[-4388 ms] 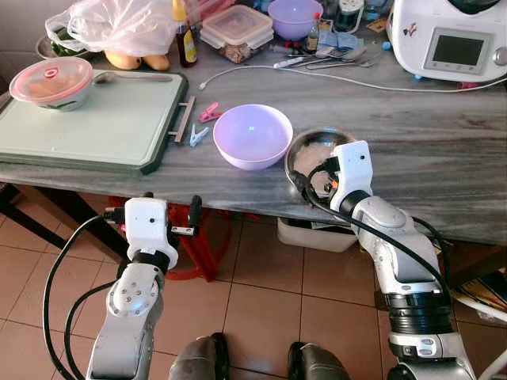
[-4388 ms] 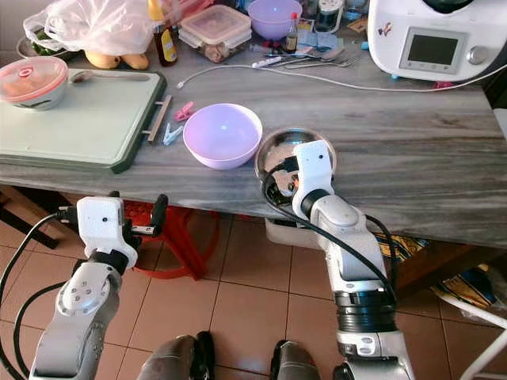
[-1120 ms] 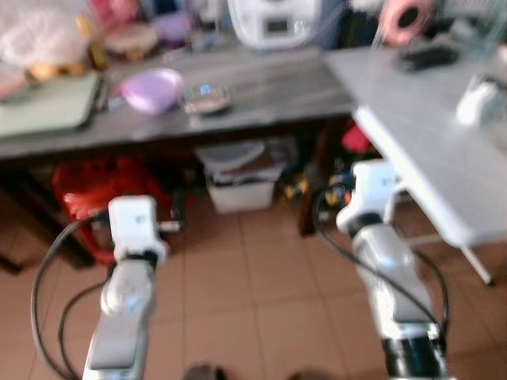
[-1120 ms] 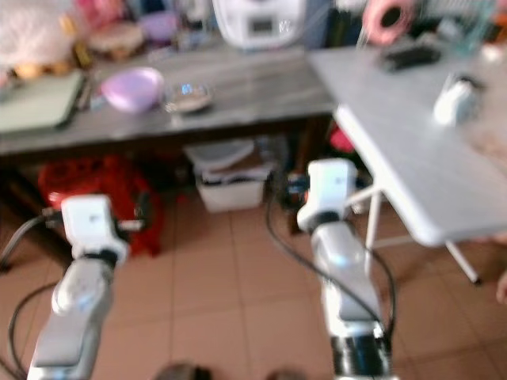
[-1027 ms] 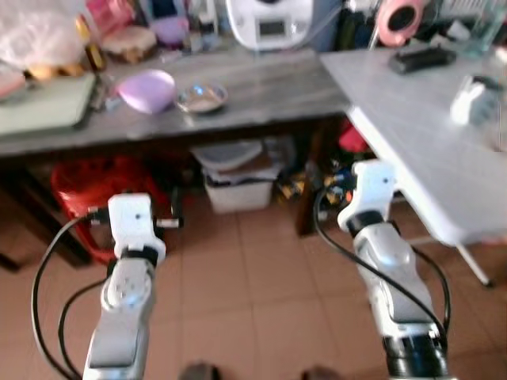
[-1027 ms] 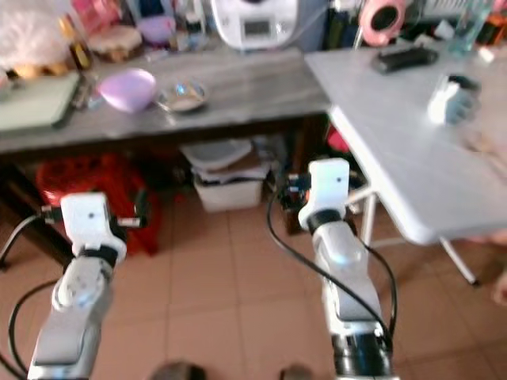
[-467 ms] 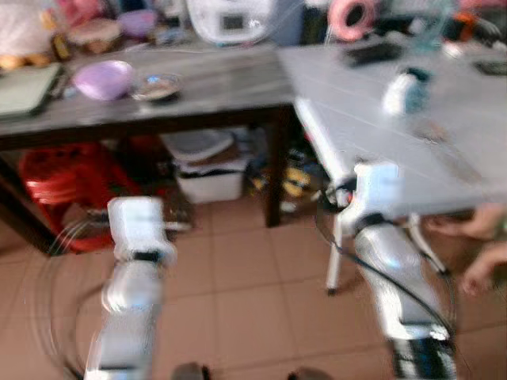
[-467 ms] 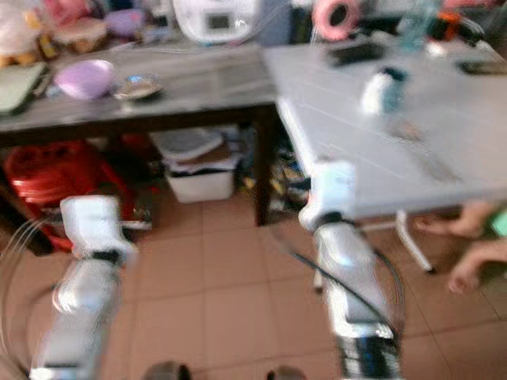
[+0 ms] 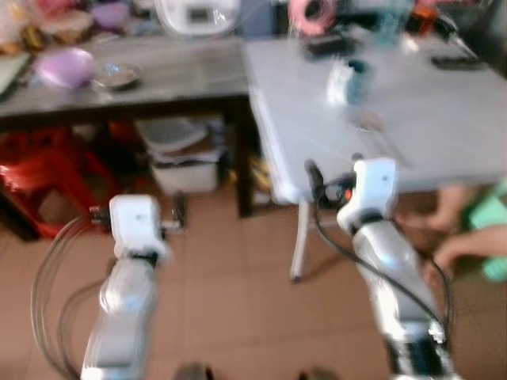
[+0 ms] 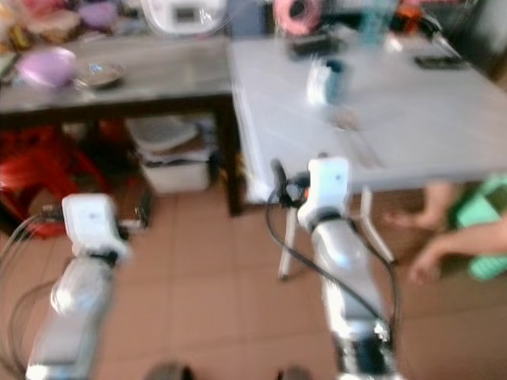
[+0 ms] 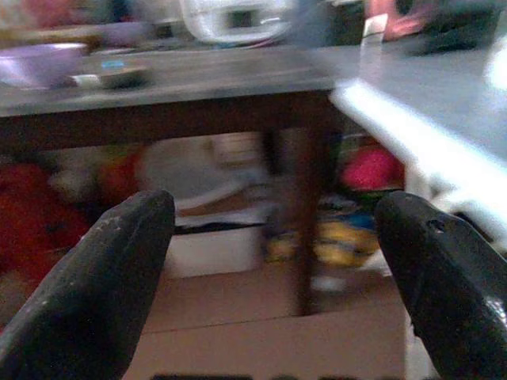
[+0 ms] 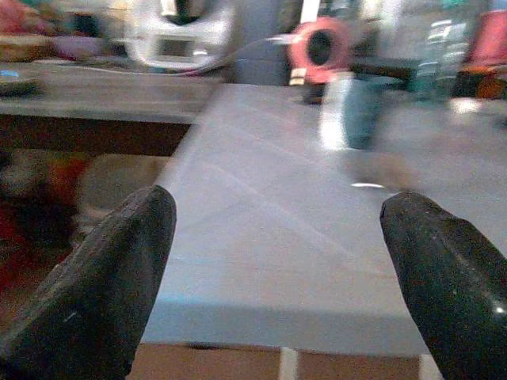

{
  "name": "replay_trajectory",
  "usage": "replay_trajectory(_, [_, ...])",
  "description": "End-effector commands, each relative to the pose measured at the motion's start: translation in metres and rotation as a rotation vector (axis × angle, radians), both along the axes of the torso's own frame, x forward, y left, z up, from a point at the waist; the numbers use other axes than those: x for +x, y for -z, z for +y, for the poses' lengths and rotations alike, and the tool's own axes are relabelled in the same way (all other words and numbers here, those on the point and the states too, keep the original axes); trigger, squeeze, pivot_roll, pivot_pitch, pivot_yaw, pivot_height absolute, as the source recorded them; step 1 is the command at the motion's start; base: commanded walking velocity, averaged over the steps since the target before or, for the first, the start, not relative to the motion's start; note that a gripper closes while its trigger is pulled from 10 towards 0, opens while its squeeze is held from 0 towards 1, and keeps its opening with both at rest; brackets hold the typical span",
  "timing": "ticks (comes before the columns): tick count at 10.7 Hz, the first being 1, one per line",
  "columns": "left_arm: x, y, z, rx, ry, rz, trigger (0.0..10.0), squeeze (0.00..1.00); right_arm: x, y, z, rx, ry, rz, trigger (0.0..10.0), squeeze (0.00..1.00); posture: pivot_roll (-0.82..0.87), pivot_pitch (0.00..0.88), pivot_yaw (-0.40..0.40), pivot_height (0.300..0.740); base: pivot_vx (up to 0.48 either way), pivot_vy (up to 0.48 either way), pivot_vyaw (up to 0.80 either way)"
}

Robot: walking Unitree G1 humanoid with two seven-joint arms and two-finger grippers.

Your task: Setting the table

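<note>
Tiled floor lies under a white desk (image 9: pixel 412 111); the purple bowl (image 9: pixel 65 66) and steel bowl (image 9: pixel 116 75) sit far left on the grey desk (image 9: pixel 166 75). Left pincer (image 11: pixel 261 261) and right pincer (image 12: pixel 277 269) gape wide, empty, probably ready for carrying

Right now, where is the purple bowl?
The purple bowl sits far off to the robot's left on the grey wooden table, right beside a small metal bowl.
</note>
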State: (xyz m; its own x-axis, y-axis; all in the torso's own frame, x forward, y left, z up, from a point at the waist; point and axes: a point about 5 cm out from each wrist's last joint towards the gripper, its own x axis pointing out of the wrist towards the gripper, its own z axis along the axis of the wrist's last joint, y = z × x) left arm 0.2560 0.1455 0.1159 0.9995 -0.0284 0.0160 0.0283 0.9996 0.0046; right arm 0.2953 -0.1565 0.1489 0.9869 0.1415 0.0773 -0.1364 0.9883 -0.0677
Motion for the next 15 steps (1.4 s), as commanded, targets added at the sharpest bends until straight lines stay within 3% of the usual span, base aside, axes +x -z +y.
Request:
replay_trajectory(1, [0.0, -0.003, 0.009, 0.026, -0.016, -0.009, 10.0, 0.0, 0.002, -0.007, 0.008, 0.017, -0.021, -0.029, 10.0, 0.0, 0.01, 0.068, 0.054, 0.74, 0.33, -0.345, 0.0])
replay_trajectory(4, [-0.001, -0.003, 0.009, 0.033, -0.019, -0.007, 10.0, 0.0, 0.002, -0.007, 0.009, 0.02, -0.023, -0.028, 10.0, 0.0, 0.01, 0.072, 0.053, 0.74, 0.328, -0.346, 0.0])
replay_trajectory(11, [-0.002, -0.002, 0.009, 0.029, -0.015, 0.009, 10.0, 0.0, 0.003, -0.007, 0.011, 0.029, -0.025, -0.024, 10.0, 0.0, 0.01, 0.09, 0.054, 0.74, 0.461, 0.0, 0.0])
replay_trajectory(15, [-0.004, -0.001, 0.012, 0.029, -0.045, 0.015, 10.0, 0.0, 0.005, -0.01, 0.022, -0.012, -0.084, -0.036, 10.0, 0.0, 0.02, 0.103, 0.052, 0.74, 0.321, 0.0, 0.2])
